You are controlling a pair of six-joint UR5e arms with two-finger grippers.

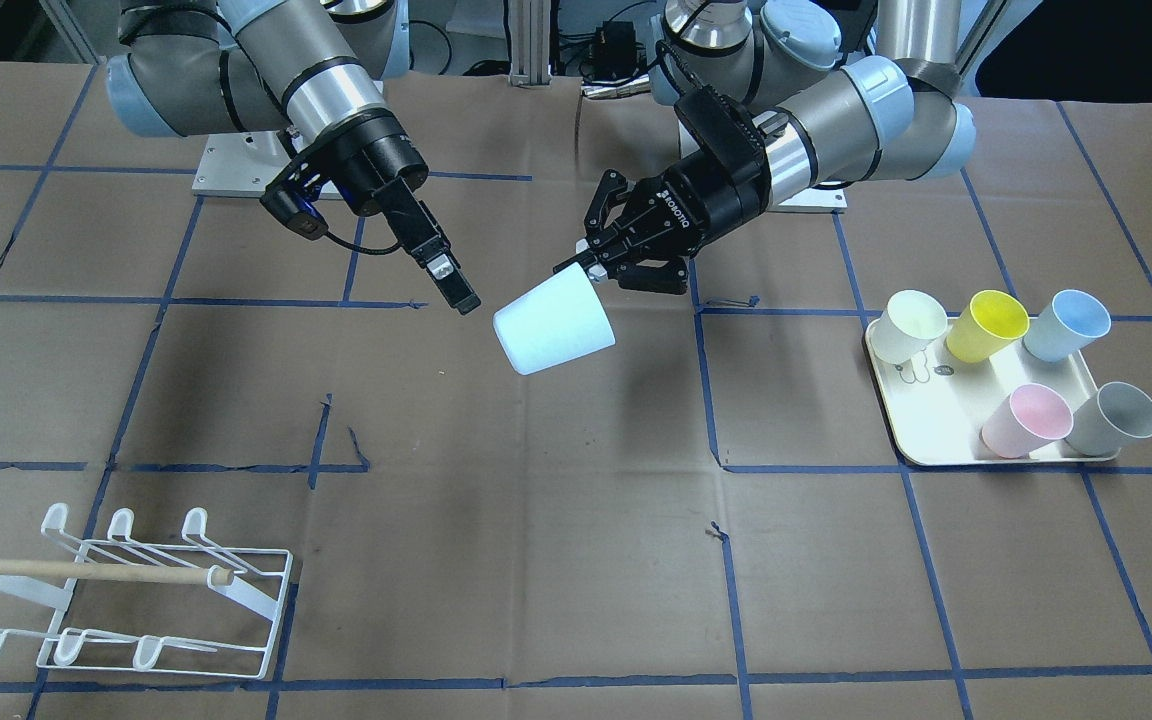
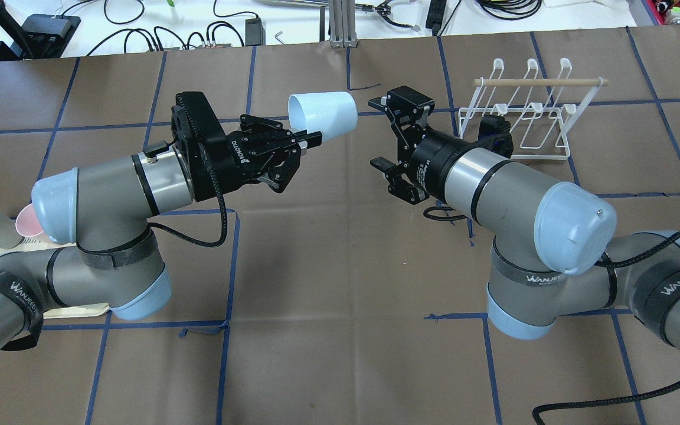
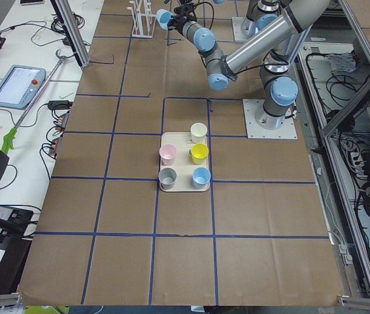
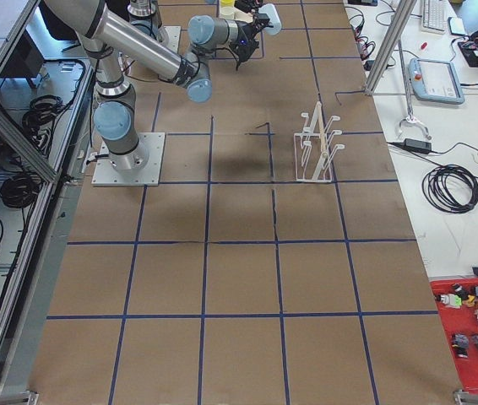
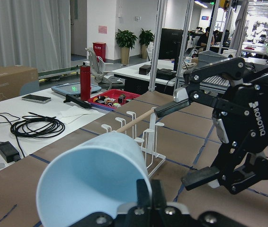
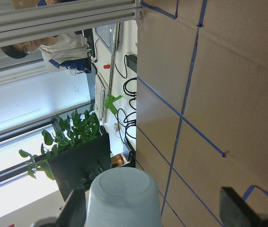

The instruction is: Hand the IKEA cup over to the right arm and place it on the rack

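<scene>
The pale blue IKEA cup (image 1: 554, 325) hangs on its side above the table, and my left gripper (image 1: 591, 265) is shut on its rim. In the overhead view the cup (image 2: 323, 115) points its base at my right gripper (image 2: 382, 133), which is open and a short gap away from it. The right wrist view shows the cup's base (image 6: 124, 196) between the two spread fingers (image 6: 238, 208). From the left wrist view I see the cup (image 5: 93, 179) with the open right gripper (image 5: 186, 142) facing it. The white wire rack (image 1: 136, 590) stands empty on the right arm's side.
A cream tray (image 1: 936, 440) on the left arm's side holds several cups: cream, yellow, blue, pink and grey. Brown paper with blue tape lines covers the table. A person (image 6: 53, 47) is beyond the table's far edge. The rack (image 2: 523, 112) is just past the right wrist.
</scene>
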